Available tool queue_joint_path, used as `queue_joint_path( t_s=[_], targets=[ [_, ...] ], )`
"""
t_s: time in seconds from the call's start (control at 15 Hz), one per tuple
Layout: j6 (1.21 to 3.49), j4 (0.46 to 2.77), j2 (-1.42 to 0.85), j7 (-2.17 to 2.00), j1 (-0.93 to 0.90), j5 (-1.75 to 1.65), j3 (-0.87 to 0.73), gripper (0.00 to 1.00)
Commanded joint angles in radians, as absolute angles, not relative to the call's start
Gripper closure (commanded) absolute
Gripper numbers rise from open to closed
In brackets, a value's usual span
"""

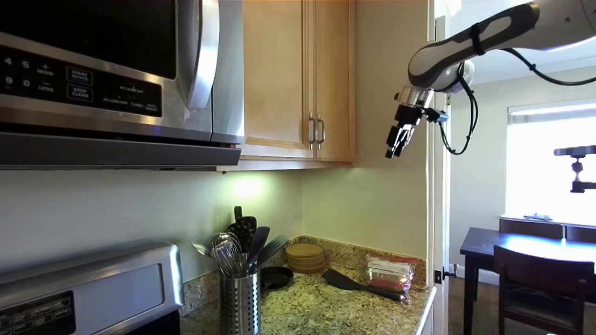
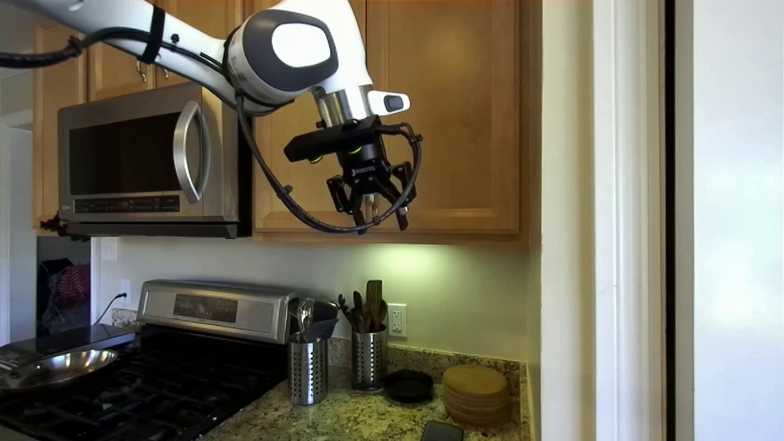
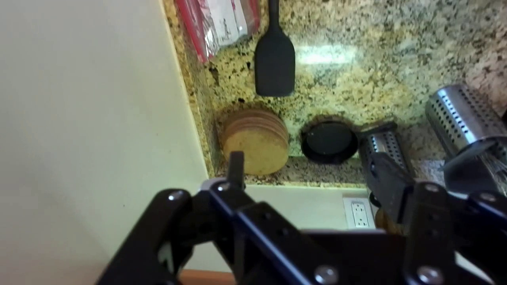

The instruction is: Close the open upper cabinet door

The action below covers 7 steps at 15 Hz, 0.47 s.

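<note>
The upper cabinet door (image 1: 334, 74) is a tall honey-coloured wood panel with a silver bar handle (image 1: 321, 131) near its lower edge. It also shows in an exterior view (image 2: 447, 110), behind and right of my gripper. It looks shut, in line with the matching door (image 1: 277, 70) beside the microwave. My gripper (image 2: 382, 225) is open and empty, pointing down in front of the cabinet near the height of the handles. An exterior view shows a gap between the gripper (image 1: 393, 152) and the doors. In the wrist view, the fingers (image 3: 309, 158) are wide apart and the door is out of view.
The microwave (image 2: 147, 153) adjoins the cabinet. A side wall (image 1: 386, 200) stands at the cabinet's other end. Below, the granite counter (image 1: 316, 302) holds utensil canisters (image 2: 308, 373), round trivets (image 2: 476, 392), a small black pan (image 2: 409, 387), a spatula (image 3: 275, 63) and a plastic bag (image 1: 390, 272).
</note>
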<state>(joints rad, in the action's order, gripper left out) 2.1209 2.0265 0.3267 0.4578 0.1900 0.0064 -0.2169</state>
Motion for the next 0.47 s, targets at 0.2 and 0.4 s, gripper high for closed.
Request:
queue_joint_path(
  t_s=[0.2, 0.4],
  targets=[
    [2.049, 2.067, 0.379, 0.451, 0.18, -0.096, -0.244, 0.0],
    [2.048, 2.088, 0.394, 0.452, 0.183, -0.112, -0.253, 0.0]
  ],
)
